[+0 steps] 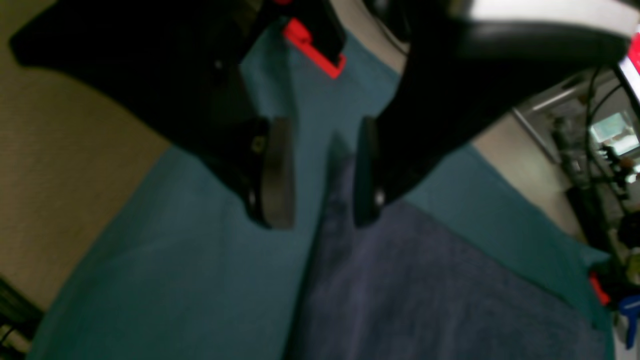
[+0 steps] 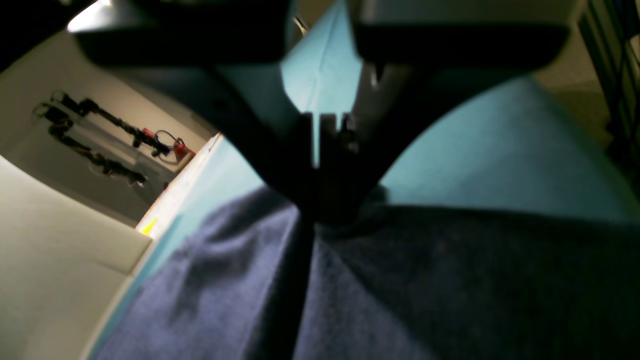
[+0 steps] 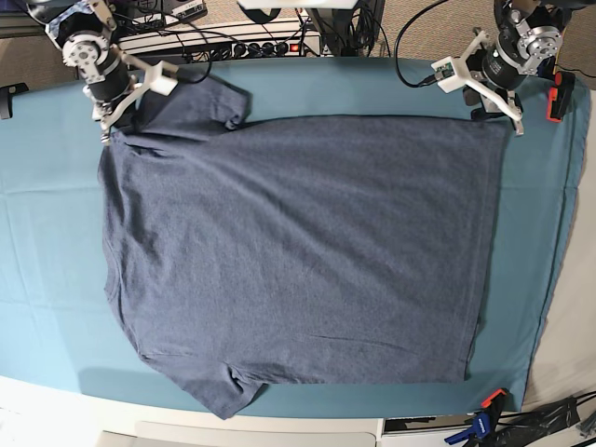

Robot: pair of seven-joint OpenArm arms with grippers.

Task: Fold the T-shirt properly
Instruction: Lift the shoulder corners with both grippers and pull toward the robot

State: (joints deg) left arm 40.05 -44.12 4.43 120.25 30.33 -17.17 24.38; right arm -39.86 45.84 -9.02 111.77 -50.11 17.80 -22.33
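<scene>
The dark blue-grey T-shirt [image 3: 298, 251] lies spread flat on the teal table cloth [image 3: 372, 84], sleeves toward the left and no lettering showing. My right gripper [image 3: 104, 130] is at the shirt's far left corner, by the upper sleeve. In the right wrist view it [image 2: 325, 215] is shut on a pinch of the shirt [image 2: 400, 290]. My left gripper [image 3: 514, 126] is at the shirt's far right corner. In the left wrist view it [image 1: 322, 200] is open, and the tip of the shirt's corner [image 1: 340, 160] lies between its fingers, near the right one.
A red clamp [image 3: 559, 98] grips the cloth at the right edge and also shows in the left wrist view [image 1: 312, 45]. A red and blue clamp [image 3: 486, 410] sits at the near right corner. A power strip and cables [image 3: 233, 42] run along the back edge.
</scene>
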